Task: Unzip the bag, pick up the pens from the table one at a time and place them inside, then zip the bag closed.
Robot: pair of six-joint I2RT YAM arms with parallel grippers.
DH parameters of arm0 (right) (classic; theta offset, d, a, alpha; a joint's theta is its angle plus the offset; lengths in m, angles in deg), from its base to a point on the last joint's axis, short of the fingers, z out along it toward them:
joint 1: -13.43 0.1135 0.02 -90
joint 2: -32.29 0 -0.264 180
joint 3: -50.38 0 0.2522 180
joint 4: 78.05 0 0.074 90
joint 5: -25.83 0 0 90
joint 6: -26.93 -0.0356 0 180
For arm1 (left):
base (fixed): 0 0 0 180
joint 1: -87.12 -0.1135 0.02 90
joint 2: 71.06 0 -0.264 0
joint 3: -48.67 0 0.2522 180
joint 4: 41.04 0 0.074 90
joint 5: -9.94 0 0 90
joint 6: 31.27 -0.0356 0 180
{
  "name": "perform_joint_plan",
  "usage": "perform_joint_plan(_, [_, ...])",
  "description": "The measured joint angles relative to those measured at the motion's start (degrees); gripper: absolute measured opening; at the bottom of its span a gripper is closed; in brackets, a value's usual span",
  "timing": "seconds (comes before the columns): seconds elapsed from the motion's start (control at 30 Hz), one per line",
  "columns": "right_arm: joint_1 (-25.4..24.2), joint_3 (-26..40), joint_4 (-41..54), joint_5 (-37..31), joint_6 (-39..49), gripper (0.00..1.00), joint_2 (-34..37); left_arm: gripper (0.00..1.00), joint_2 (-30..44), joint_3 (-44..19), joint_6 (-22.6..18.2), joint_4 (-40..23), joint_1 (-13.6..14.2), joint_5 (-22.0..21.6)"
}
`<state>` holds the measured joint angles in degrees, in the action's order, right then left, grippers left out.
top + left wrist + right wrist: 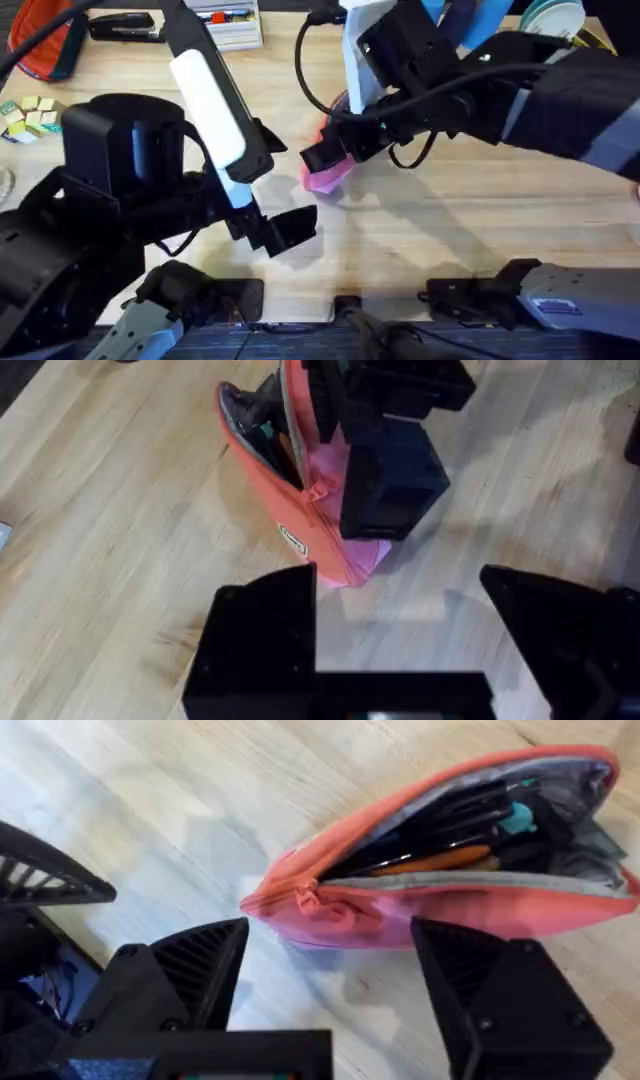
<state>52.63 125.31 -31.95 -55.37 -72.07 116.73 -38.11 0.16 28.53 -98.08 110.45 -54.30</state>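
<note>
The pink bag [440, 910] lies on the table [480, 220] near the middle, a little toward the far edge, with its zipper undone and its mouth gaping. Inside the opening an orange pen [440, 860] rests lengthwise among darker items and something with a teal end. The closed end of the bag, where the zipper seam bunches into a small fold, points toward the right gripper [330, 975].

The right gripper hovers at that end of the bag with its black fingers [180, 975] spread wide, one on each side of the pink fabric and not pressing on it. From above, the right arm reaches in from the right side of the table and covers most of the bag [328, 172], so that a pink corner peeks out beneath it.

The left gripper [285, 228] sits nearer the front edge of the table, apart from the bag, with its fingers [265, 630] set wide and holding nothing. In its wrist view the bag [300, 520] stands on its edge just beyond the fingers, and the dark body of the right gripper [385, 490] hides part of the bag's side.

At the far left corner of the table lies a larger orange-red bag [40, 40], and small coloured blocks [30, 118] sit along the left edge.
</note>
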Motion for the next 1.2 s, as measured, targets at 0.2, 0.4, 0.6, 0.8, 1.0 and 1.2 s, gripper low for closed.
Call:
perform_joint_plan(0.2, [0.06, 0.00, -0.45, 0.11, -0.19, 0.840, 1.95, 0.993, 0.00, 0.00, 0.00, -0.01, -0.02, 0.00])
perform_joint_plan(0.4, [0.51, 0.00, -1.10, 0.52, -0.71, 0.643, 2.56, 0.994, 0.00, 0.00, 0.00, 0.00, -0.01, 0.01])
perform_joint_plan(0.6, [0.61, 0.00, -1.10, 1.14, -0.96, 0.482, 2.58, 0.994, 0.00, 0.00, 0.00, 0.00, -0.01, 0.01])
perform_joint_plan(0.8, [0.66, 0.00, -1.69, 1.32, -1.13, 0.377, 3.91, 0.994, 0.00, 0.00, 0.00, 0.00, 0.00, 0.02])
perform_joint_plan(1.0, [0.75, 0.00, -3.22, -0.51, -1.11, 0.351, 4.68, 0.994, 0.00, 0.00, 0.00, 0.00, 0.00, 0.02])
perform_joint_plan(1.2, [1.01, 0.00, -3.59, -5.81, -1.11, 0.346, 4.68, 0.993, 0.00, 0.00, 0.00, -0.02, 0.00, 0.02])
